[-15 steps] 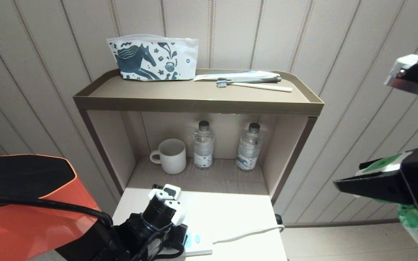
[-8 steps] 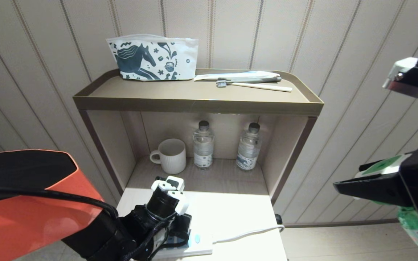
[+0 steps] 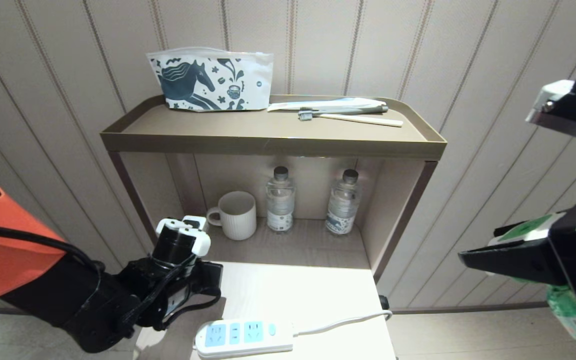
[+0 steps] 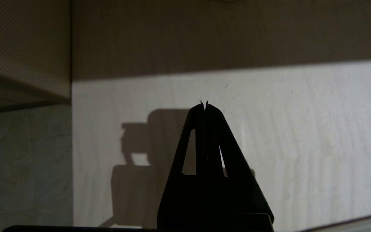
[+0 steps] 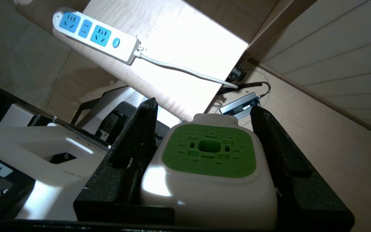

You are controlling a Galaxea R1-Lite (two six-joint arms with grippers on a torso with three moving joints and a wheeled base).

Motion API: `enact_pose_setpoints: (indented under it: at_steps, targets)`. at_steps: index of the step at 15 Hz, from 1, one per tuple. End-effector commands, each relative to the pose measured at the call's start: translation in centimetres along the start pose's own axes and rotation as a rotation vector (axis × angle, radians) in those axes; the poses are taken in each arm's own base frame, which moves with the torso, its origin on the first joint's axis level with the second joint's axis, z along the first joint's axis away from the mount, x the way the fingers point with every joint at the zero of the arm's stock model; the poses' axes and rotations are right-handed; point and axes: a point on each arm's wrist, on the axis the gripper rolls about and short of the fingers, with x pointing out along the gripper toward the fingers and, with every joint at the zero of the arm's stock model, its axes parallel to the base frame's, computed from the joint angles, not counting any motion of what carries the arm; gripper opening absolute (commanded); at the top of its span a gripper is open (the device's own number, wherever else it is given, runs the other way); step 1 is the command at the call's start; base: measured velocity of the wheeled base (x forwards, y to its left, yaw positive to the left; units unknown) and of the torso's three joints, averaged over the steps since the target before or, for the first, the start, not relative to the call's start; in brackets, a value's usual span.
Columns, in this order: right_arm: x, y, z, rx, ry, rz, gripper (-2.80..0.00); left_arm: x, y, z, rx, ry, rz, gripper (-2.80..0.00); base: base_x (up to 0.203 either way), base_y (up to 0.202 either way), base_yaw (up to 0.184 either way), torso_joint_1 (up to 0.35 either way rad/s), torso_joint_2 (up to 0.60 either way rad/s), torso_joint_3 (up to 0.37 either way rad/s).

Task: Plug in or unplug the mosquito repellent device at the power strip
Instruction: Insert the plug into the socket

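Gripping mosquito repellent device (image 5: 208, 167), power strip (image 3: 243, 336) at table edge (image 3: 318, 352)

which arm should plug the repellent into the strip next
Right. The right gripper already clamps the mosquito repellent device, off to the right of the power strip. The left gripper is shut and empty beside the strip.

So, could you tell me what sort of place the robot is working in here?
Probably a hotel room: a bedside stand holds a toiletry pouch and toothbrush on top, with water bottles and a mug underneath.

White power strip (image 3: 244, 338) with light-blue sockets; white, green-topped mosquito repellent device (image 5: 208, 170).
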Motion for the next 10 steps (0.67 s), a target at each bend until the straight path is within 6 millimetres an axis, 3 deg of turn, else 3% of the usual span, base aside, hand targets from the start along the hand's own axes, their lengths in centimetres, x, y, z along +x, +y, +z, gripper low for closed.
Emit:
enact_pose_setpoints:
  at_steps: [1, 6, 10]
  targets:
    - [0.3, 0.1, -0.1, -0.002, 0.007, -0.001, -2.80, -3.2, 1.8, -1.2, 0.002, 0.009, 0.014, -2.80, 0.000, 0.000, 0.000, 0.000, 0.00, 0.000]
    - [0.6, 0.1, -0.3, -0.002, 0.014, 0.003, -2.80, -5.7, 3.6, -5.2, 0.046, 0.138, 0.053, -2.80, 0.000, 0.000, 0.000, 0.000, 0.00, 0.000]
    - [1.2, 0.3, -0.4, -0.001, 0.012, 0.007, -2.80, -6.1, 3.3, -6.0, 0.061, 0.160, 0.028, -2.80, 0.000, 0.000, 0.000, 0.000, 0.00, 0.000]
